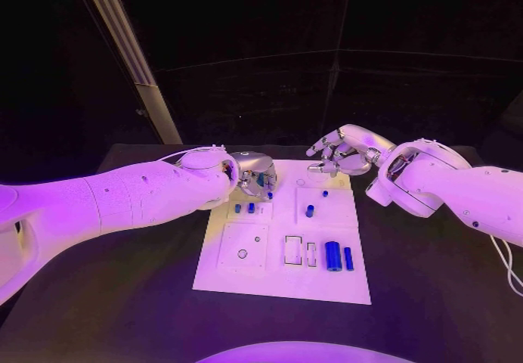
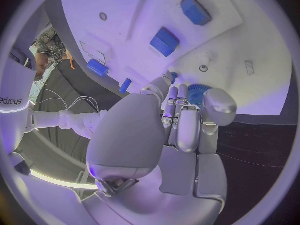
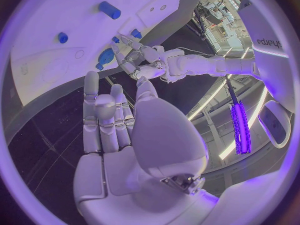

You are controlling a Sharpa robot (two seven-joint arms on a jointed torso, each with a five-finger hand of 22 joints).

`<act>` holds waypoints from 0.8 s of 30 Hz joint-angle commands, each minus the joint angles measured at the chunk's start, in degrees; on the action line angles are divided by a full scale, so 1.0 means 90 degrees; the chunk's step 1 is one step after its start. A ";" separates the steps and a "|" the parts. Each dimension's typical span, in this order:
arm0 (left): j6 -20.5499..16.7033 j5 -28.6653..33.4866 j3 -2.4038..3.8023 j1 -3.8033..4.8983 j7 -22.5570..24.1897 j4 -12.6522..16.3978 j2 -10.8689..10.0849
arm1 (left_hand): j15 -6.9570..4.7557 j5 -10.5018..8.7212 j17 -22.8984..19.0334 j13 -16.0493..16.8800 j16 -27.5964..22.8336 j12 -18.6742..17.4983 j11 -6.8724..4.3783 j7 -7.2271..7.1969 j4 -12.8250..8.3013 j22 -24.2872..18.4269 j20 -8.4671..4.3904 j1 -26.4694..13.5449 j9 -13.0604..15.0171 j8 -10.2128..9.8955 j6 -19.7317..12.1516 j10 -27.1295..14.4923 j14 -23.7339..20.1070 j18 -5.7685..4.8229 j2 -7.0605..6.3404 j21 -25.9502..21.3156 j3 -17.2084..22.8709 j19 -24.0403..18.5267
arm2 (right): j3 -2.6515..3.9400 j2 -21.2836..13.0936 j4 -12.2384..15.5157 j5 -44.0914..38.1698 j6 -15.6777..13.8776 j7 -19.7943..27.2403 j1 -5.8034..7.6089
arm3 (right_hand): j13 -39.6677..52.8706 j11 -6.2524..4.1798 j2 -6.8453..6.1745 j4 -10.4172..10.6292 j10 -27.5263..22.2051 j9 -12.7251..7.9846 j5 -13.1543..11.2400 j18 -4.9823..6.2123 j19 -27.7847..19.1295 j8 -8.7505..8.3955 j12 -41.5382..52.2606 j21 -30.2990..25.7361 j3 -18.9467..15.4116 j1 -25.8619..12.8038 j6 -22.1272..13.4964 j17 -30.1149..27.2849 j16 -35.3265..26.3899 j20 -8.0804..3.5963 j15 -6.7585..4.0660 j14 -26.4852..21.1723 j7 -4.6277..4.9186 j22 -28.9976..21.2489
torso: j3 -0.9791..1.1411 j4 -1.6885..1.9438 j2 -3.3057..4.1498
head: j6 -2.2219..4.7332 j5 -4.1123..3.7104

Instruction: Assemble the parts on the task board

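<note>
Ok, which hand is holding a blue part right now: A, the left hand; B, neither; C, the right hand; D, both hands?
A: the left hand pinches a round blue part at its fingertips over the task board, while the right hand hangs with bent, empty fingers.

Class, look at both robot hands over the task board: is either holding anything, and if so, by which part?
The left hand pinches a small round blue part by its edge between its fingertips. The right hand holds nothing, its fingers apart.

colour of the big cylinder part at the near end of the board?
Blue. The large cylinder shows best in the head view.
</note>
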 commanded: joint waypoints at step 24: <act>0.0341 -0.0209 0.0007 -0.0051 -0.0200 -0.0162 0.0224 | -0.0068 0.0020 -0.0083 -0.0170 0.0059 -0.0406 -0.0047 -0.0025 -0.0131 0.0253 -0.0047 -0.0159 -0.0091 -0.0179 0.0289 0.0455 0.0155 -0.0151 -0.0040 0.0201 0.0919 0.0043 | 0.0004 0.0032 -0.0004 -0.0008 -0.0020 0.0066 0.0011 | -0.0008 0.0020 0.0069 -0.0001 -0.0043 0.0005 0.0038 0.0028 0.0044 0.0042 0.0024 -0.0022 -0.0027 0.0012 -0.0047 0.0003 -0.0034 0.0014 -0.0007 -0.0040 0.0017 -0.0010 | 0.0001 0.0005 -0.0007 | -0.0038 -0.0020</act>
